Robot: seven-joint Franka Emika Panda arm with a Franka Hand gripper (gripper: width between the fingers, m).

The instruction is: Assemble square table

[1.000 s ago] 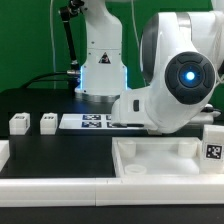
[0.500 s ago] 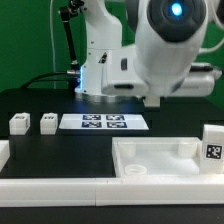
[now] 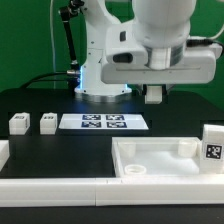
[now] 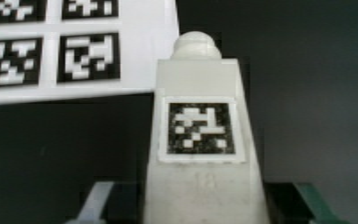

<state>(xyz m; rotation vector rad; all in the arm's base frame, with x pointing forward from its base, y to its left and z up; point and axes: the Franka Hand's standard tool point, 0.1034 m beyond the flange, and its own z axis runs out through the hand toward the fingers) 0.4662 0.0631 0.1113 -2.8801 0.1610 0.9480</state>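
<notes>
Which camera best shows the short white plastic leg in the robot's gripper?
The wrist view: the short white plastic leg fills the frame, tag visible, clamped by the gripper. The exterior view shows only its end below the arm.

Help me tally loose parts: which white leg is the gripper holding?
The tagged leg clamped between the gripper's fingers in the wrist view; the two small legs stand free beside the marker board.

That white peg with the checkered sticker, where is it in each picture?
Wrist view: the leg fills the middle, held in the gripper.
Exterior view: likely the pale stub hanging under the arm's white hand, upper right of centre; sticker unseen.
Shared landmark: the marker board with its printed tags.
</notes>
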